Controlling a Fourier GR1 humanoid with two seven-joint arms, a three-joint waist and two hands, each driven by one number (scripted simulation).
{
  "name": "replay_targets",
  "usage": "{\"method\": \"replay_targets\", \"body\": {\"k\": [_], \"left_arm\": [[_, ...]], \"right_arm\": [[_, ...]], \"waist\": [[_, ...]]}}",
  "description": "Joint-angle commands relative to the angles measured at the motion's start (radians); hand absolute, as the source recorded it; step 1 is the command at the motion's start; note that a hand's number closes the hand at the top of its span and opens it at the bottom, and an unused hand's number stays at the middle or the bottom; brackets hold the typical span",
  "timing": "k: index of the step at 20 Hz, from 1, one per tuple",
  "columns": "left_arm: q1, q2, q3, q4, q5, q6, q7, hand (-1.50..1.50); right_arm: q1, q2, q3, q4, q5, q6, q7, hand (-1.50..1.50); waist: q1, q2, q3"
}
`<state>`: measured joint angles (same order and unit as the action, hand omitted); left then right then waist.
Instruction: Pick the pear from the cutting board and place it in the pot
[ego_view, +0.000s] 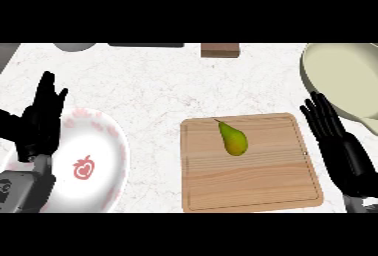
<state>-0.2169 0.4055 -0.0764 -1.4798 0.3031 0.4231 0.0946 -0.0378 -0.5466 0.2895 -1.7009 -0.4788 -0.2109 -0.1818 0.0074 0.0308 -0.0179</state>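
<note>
Currently the pear (232, 139) lies on the cutting board (251, 180), in the board's upper half and a little left of its middle. It is on its side, with the stem end toward the upper left and the wider yellow-green end toward the lower right. Nothing touches it.

My right hand (338, 145) shows at the right edge of the frame, just beside the board's right side. Its fingers are straight and slightly spread, pointing up the frame, and it holds nothing. The fingertips reach close to the lower rim of the pot (347, 70); I cannot tell whether they touch it. The hand is well apart from the pear.

The pot sits in the upper right corner, cream-coloured, partly cut off by the frame. No contents show inside it.

My left hand (43, 120) shows at the left edge, fingers up and relaxed, holding nothing. It overlaps the left rim of a white plate (100, 187), which bears a red strawberry (84, 167) drawing and a pink pattern round its border. The plate lies in the lower left, apart from the board.

The counter (162, 85) is pale, with faint veining. Along its top edge stand a brown block (220, 50), a dark flat object (145, 45) and a grey round object (74, 46), all partly cut off.
</note>
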Motion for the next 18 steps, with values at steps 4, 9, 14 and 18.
{"method": "replay_targets", "body": {"k": [4, 9, 14, 18], "left_arm": [[-0.097, -0.002, -0.05, -0.033, -0.023, -0.042, 0.017, 0.0], [-0.107, -0.023, -0.102, -0.061, -0.001, -0.107, 0.022, 0.0], [-0.12, 0.003, -0.061, -0.048, 0.016, -0.118, 0.041, 0.0], [-0.114, -0.035, -0.093, -0.042, -0.017, -0.076, 0.054, 0.0]], "right_arm": [[-0.289, 0.056, 0.039, 0.31, -0.082, 0.271, 0.021, 1.5], [-0.409, 0.006, 0.09, 0.534, 0.109, 0.331, -0.067, -1.5], [-0.484, 0.069, 0.03, 0.745, 0.045, 0.544, -0.324, -1.5], [-0.63, 0.056, 0.042, 0.917, 0.116, 0.683, -0.42, -1.5]], "waist": [[0.091, 0.005, 0.024], [0.142, 0.021, 0.024], [0.096, 0.005, 0.025], [0.087, 0.0, 0.023]]}}
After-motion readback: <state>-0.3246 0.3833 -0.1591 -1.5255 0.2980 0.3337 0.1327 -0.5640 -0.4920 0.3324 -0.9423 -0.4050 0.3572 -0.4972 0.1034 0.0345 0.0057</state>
